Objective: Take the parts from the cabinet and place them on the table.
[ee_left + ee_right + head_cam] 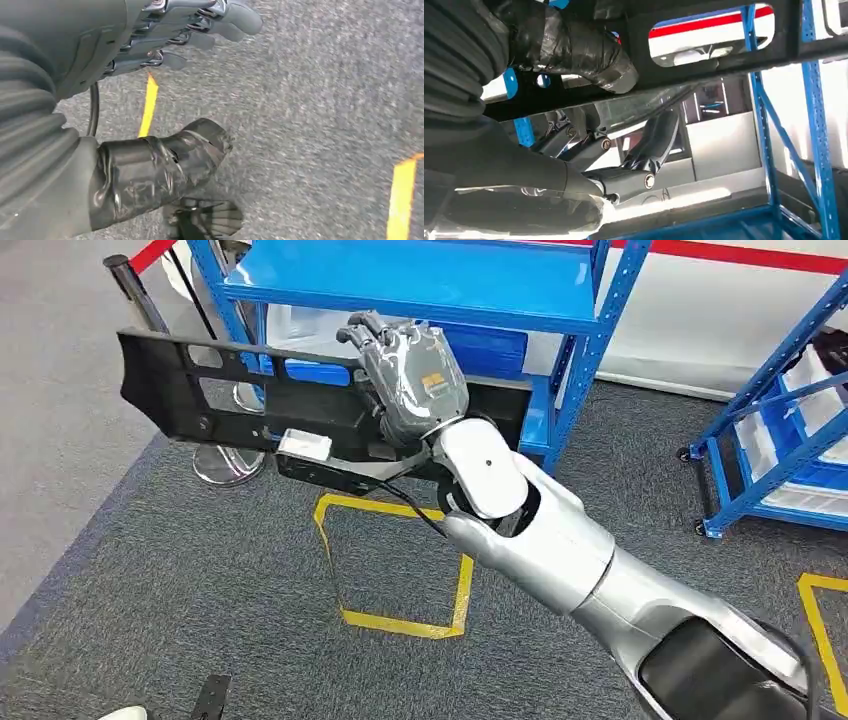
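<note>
Closest thing in the head view is the right arm [560,550], stretched fwd and up from the lower right w/ the wrist bent so the back of the right hand [412,380] faces the cam. Its fingers [365,332] are curled over the top edge of the long black part [250,405], and the right wrist view shows the taped thumb [574,47] on one face and the dark fingers on the other, so it's clamped, not just resting on it. The part is out in front of the blue cabinet [430,285], held roughly level above the grey carpet [200,580] and the yellow floor marking [400,620], w/ its far end sticking way out to the left. That's my main worry tbh: the grip looks right of the middle, so the long end could prob sag or twist in the hand and slip. Also the part's right end sits close to the cabinet upright [585,350], so a swing could clip the frame imo. Left hand [165,35] hangs over the carpet, holding nothing, fingers loosely apart. No tabletop visible, so drop-off isn't close yet.
</note>
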Robot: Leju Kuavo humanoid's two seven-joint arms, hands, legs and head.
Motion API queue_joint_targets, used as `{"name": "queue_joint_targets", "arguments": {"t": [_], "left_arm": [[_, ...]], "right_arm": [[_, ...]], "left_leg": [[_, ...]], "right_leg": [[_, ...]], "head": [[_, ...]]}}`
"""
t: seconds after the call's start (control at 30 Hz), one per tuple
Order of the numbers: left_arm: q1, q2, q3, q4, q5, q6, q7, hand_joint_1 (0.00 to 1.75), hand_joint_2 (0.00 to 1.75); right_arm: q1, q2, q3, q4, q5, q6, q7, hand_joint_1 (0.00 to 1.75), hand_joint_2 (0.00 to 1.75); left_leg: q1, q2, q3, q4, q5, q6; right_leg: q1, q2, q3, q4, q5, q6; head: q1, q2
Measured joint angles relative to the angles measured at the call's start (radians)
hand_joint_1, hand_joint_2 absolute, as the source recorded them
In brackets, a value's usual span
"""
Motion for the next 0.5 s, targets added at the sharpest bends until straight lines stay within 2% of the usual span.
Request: {"name": "queue_joint_targets", "arguments": {"t": [0.03,0.1,0.13,0.17,0.27,0.3,0.33,0.37,0.4,0.43,0.47,0.5], "left_arm": [[0.0,0.0,0.0,0.0,0.0,0.0,0.001,0.0,1.75],[-0.001,0.0,0.0,0.0,0.0,0.0,0.002,0.0,1.75],[-0.003,0.0,0.0,0.0,0.0,0.0,0.002,0.0,1.75],[-0.003,0.0,0.0,0.0,0.0,0.0,0.002,0.0,1.75],[-0.002,0.002,-0.003,0.0,-0.003,0.0,0.008,0.0,1.75],[-0.001,0.002,-0.004,0.0,-0.003,0.0,0.009,0.0,1.75],[-0.001,0.001,-0.004,0.0,-0.003,0.0,0.01,0.0,1.75],[-0.001,0.001,-0.005,0.0,-0.003,0.0,0.01,0.0,1.75],[-0.001,0.001,-0.005,0.0,-0.003,0.0,0.01,0.0,1.75],[-0.001,0.001,-0.005,0.0,-0.004,0.0,0.011,0.0,1.75],[0.0,0.002,-0.005,0.0,-0.004,0.0,0.011,0.0,1.75],[0.001,0.002,-0.005,0.0,-0.004,0.0,0.011,0.0,1.75]], "right_arm": [[0.004,-0.002,-0.001,0.0,-0.009,0.0,-0.002,1.75,1.75],[0.007,-0.003,-0.005,-0.004,-0.015,0.0,-0.005,1.75,1.75],[0.006,-0.003,-0.006,-0.009,-0.018,-0.002,-0.007,1.75,1.75],[0.006,-0.004,-0.009,-0.011,-0.021,-0.003,-0.01,1.75,1.75],[0.007,-0.007,-0.013,-0.017,-0.021,-0.015,-0.021,1.75,1.75],[0.006,-0.009,-0.014,-0.019,-0.016,-0.014,-0.021,1.75,1.75],[0.005,-0.011,-0.015,-0.02,-0.01,-0.016,-0.019,1.75,1.75],[0.005,-0.012,-0.017,-0.021,-0.004,-0.017,-0.016,1.75,1.75],[0.006,-0.014,-0.018,-0.022,-0.004,-0.018,-0.014,1.75,1.75],[0.007,-0.015,-0.018,-0.022,-0.004,-0.018,-0.014,1.75,1.75],[0.01,-0.017,-0.019,-0.022,-0.003,-0.018,-0.012,1.75,1.75],[0.013,-0.019,-0.019,-0.022,-0.003,-0.018,-0.01,1.75,1.75]], "left_leg": [[0.002,0.0,0.032,-0.038,0.024,-0.003],[0.004,0.002,0.147,-0.205,0.071,-0.008],[0.001,0.002,0.171,-0.253,0.029,-0.002],[-0.007,-0.003,0.166,-0.238,0.057,0.014],[-0.007,-0.003,0.161,-0.25,0.055,0.036],[0.005,-0.001,0.164,-0.262,0.063,0.048],[0.003,0.0,0.163,-0.264,0.068,0.054],[0.004,0.0,0.159,-0.264,0.072,0.062],[0.003,0.0,0.155,-0.264,0.074,0.064],[0.003,0.0,0.152,-0.264,0.075,0.065],[0.004,-0.001,0.147,-0.264,0.079,0.064],[0.004,-0.001,0.143,-0.264,0.082,0.063]], "right_leg": [[-0.002,0.0,-0.011,0.009,0.002,0.003],[-0.007,0.0,-0.032,0.032,0.001,0.006],[-0.007,0.0,-0.042,0.04,0.002,0.012],[-0.003,0.001,-0.048,0.043,0.003,0.018],[-0.002,0.003,-0.052,0.046,0.013,0.031],[0.002,0.003,-0.056,0.051,0.008,0.036],[-0.002,0.008,-0.064,0.072,-0.014,0.043],[-0.005,0.008,-0.087,0.129,-0.058,0.049],[-0.01,0.008,-0.119,0.206,-0.1,0.054],[-0.012,0.008,-0.139,0.255,-0.123,0.056],[-0.017,0.008,-0.175,0.342,-0.159,0.06],[-0.02,0.008,-0.185,0.371,-0.163,0.063]], "head": [[0.0,0.0],[0.001,0.0],[0.0,0.0],[0.002,0.0],[0.003,0.0],[0.002,0.0],[0.004,0.0],[0.006,0.0],[0.005,0.0],[0.005,0.0],[0.005,0.0],[0.005,0.0]]}}
